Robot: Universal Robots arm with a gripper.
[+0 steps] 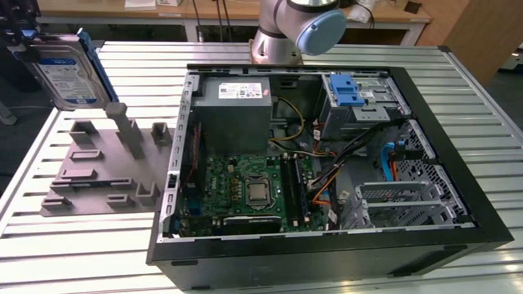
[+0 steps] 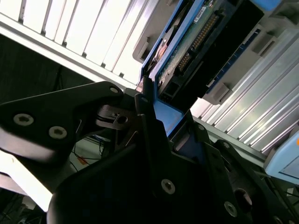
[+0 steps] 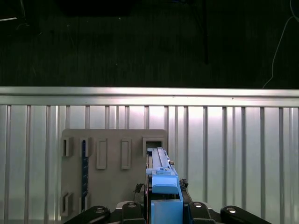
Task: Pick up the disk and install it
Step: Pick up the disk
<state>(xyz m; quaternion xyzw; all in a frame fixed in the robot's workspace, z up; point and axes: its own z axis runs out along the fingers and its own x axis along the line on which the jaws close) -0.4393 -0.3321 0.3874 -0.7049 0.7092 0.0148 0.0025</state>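
In the exterior view, one silver rectangular hard drive in a blue plastic rail frame, the disk (image 1: 70, 70), hangs in the air at the exterior view's left, label side out and tilted. It is clamped at its edge by the single black gripper (image 1: 21, 46) above one flat grey plastic fixture plate (image 1: 98, 184) studded with upright blocks and slots. Beside the plate lies one open black computer case (image 1: 327, 245), showing one grey metal power-supply box (image 1: 237, 116) and one green circuit board (image 1: 245, 184). Everything rests on a ribbed aluminium table (image 1: 73, 257), behind which rises one grey robot arm with a pale blue cap (image 1: 298, 24). In the second wrist view, the black fingers (image 2: 145, 112) close narrowly on the blue frame, the disk's connector edge (image 2: 205, 32) facing the camera. In the first wrist view, the disk (image 3: 161, 177) appears edge-on, held over the table's slats just beside the fixture plate's (image 3: 112, 186) rectangular pockets.
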